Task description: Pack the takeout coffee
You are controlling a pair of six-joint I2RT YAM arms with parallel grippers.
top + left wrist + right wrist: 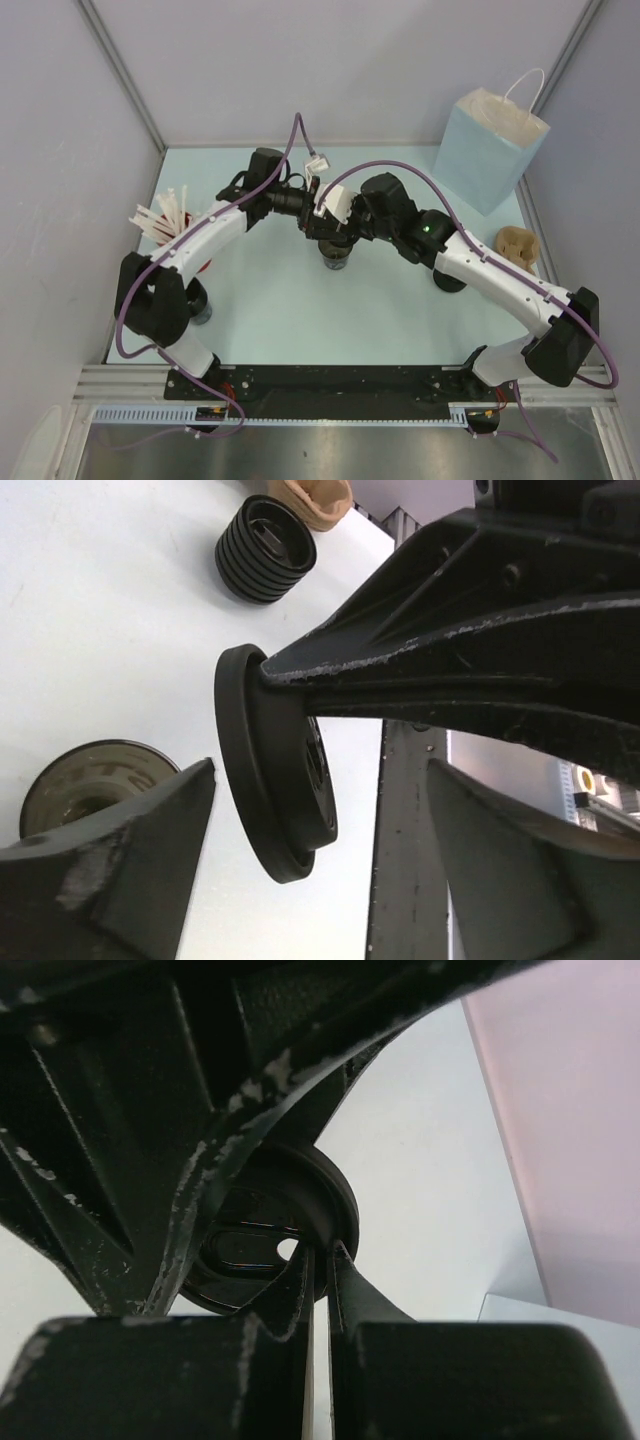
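Top external barely shows the cup (335, 262); right pincer (322, 1255) pinches the black lid (270, 810), left pincer (320, 780) gapes apart.

Lid (275, 780): smooth black plastic with a dull sheen, glossy around its oval recess in the right wrist view. Right gripper (325, 1255): matt black, scuffed to pale streaks. Bag (490, 150): matt pale-blue paper. Carrier (517, 247): rough brown pulp. Table (280, 320): smooth, matt.

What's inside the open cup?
The cup shows a brownish, ringed interior; whether it holds coffee is unclear. A left pincer finger covers its lower edge. The lid is off, pinched by the right pincer.
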